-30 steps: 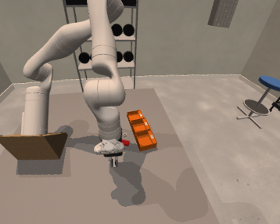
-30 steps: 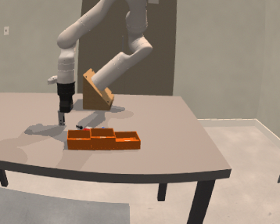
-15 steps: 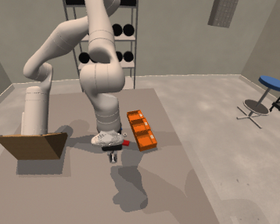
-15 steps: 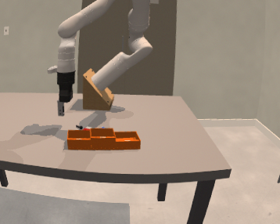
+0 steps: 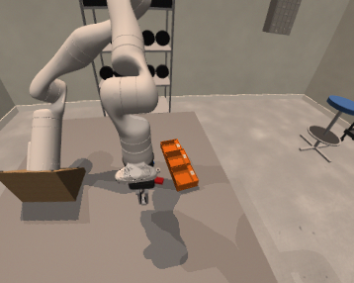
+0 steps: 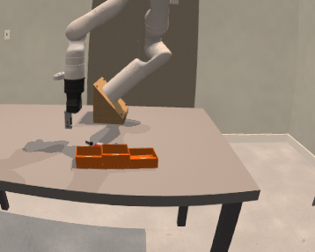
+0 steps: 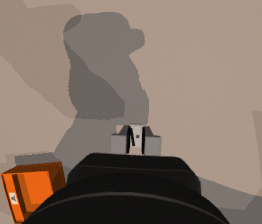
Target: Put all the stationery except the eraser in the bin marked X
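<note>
My gripper hangs a little above the table, left of the orange bins. Its fingers are shut on a small pale grey block with a dark dot on it; I cannot tell what kind of thing it is. The row of three joined orange bins stands on the table; one end of it shows in the wrist view. Their marks are too small to read. A small red thing lies by the bins, next to a thin dark thing.
A brown wooden wedge bears the arm's base at the table's edge. A shelf rack with black balls stands behind the table. A blue stool stands on the floor far to the right.
</note>
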`<state>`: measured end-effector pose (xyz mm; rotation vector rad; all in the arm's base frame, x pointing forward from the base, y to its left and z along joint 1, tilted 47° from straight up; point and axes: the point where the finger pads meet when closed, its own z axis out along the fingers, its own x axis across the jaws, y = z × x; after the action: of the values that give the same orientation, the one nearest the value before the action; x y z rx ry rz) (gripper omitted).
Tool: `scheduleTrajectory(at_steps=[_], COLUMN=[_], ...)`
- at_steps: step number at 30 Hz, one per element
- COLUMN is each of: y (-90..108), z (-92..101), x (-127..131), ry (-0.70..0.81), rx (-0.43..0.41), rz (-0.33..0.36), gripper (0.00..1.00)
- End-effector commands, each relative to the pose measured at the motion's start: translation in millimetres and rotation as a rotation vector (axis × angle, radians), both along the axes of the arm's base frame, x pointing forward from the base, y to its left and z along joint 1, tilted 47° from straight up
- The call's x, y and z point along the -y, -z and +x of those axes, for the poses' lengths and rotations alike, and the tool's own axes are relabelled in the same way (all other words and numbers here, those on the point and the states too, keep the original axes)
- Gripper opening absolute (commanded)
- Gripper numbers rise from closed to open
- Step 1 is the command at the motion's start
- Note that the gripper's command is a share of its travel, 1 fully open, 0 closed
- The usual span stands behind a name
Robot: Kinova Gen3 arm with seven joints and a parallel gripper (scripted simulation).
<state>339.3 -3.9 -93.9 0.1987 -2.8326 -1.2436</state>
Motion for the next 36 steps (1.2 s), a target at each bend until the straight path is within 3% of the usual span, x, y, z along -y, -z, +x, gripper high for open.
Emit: scheduleTrajectory(at_steps=[1, 5, 28, 35, 36], y=[-5.0, -7.9, -87.5, -101.4, -101.8], z=[0.8, 0.6, 63.0, 72.4, 75.7], x=[7, 9, -76, -90, -91], ry=[0.000, -0.007, 0.003, -0.001, -0.050], rx=[-0.001, 0.005, 0.003, 0.002, 0.054], rz=[-0.003, -0.001, 0.006, 0.005, -0.003], gripper=[0.32, 0.32, 0.32, 0.32, 0.32])
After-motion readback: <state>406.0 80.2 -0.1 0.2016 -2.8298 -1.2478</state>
